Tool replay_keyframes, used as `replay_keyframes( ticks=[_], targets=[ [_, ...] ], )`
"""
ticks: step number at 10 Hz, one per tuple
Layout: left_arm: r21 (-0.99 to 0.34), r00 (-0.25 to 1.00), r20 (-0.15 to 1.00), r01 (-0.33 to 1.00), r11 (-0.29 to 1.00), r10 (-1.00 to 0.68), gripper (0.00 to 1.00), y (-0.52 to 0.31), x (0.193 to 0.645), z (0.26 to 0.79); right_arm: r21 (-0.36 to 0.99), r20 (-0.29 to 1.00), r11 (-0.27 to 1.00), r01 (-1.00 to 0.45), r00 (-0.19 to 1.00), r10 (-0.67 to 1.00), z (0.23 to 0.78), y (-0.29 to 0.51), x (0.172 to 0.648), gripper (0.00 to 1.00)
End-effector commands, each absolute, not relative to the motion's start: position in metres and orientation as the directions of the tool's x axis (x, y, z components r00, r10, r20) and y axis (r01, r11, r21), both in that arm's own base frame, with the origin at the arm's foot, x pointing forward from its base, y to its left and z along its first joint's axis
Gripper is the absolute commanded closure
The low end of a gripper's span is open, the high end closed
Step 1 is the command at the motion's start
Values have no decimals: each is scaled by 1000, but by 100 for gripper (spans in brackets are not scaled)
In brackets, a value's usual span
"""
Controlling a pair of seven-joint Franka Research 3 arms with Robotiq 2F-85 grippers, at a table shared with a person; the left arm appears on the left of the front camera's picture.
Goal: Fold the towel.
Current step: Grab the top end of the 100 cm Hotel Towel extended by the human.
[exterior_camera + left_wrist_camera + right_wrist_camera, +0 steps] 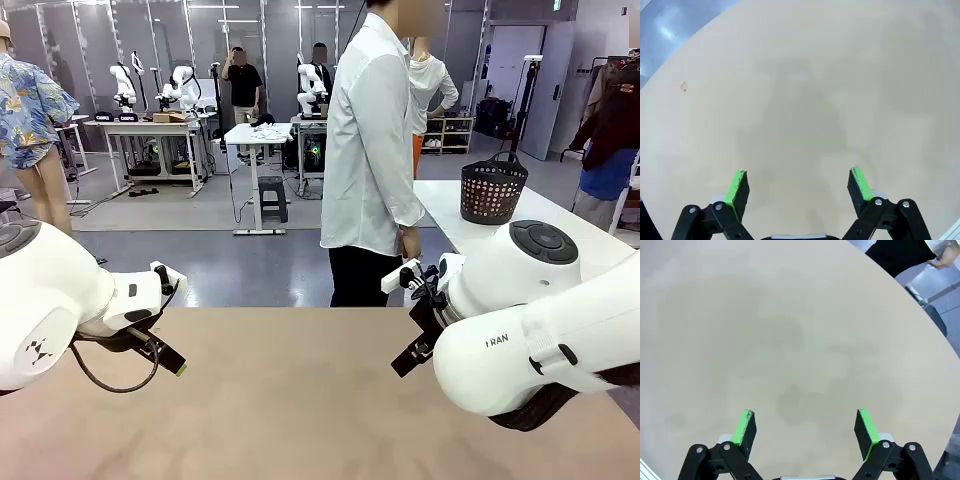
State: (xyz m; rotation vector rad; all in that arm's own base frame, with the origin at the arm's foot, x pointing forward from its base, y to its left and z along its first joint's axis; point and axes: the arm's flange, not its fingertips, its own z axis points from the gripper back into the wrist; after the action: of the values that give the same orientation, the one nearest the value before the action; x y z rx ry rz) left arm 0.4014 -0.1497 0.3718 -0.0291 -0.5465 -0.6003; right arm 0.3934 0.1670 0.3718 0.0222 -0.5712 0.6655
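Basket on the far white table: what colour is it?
Black basket, seen best in the front view.

Table [300, 400] was plain pale tan, faintly mottled. Left arm [50, 300] and right arm [520, 340] were white. Left gripper [798, 171] and right gripper [805, 411] were black, pads [735, 189] bright green. Person's shirt [365, 140] was white, trousers [358, 275] black. Basket [492, 192] was black, dotted with holes, reddish-pink behind them. Floor [230, 265] was grey-blue.

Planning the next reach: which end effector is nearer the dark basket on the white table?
Right. The right end effector hovers over the tan table's right side, toward the basket; the left end effector hovers over its left side, farther off.
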Motion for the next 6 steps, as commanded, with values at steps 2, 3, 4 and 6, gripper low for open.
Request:
replay_keyframes(
  ticks=[2,3,4,6],
  targets=[
    [129,688,497,544,829,-529,0,-150,401,372,-159,508,792,-589,639,577,372,167,393,0],
    [129,688,497,544,829,-529,0,-150,401,372,-159,508,792,-589,639,577,372,167,393,0],
    [129,688,497,544,829,-529,0,-150,401,372,-159,508,792,-589,639,577,372,167,393,0],
    [129,688,497,544,829,-529,0,-150,401,372,-159,508,792,-589,639,577,372,167,393,0]
  ],
)
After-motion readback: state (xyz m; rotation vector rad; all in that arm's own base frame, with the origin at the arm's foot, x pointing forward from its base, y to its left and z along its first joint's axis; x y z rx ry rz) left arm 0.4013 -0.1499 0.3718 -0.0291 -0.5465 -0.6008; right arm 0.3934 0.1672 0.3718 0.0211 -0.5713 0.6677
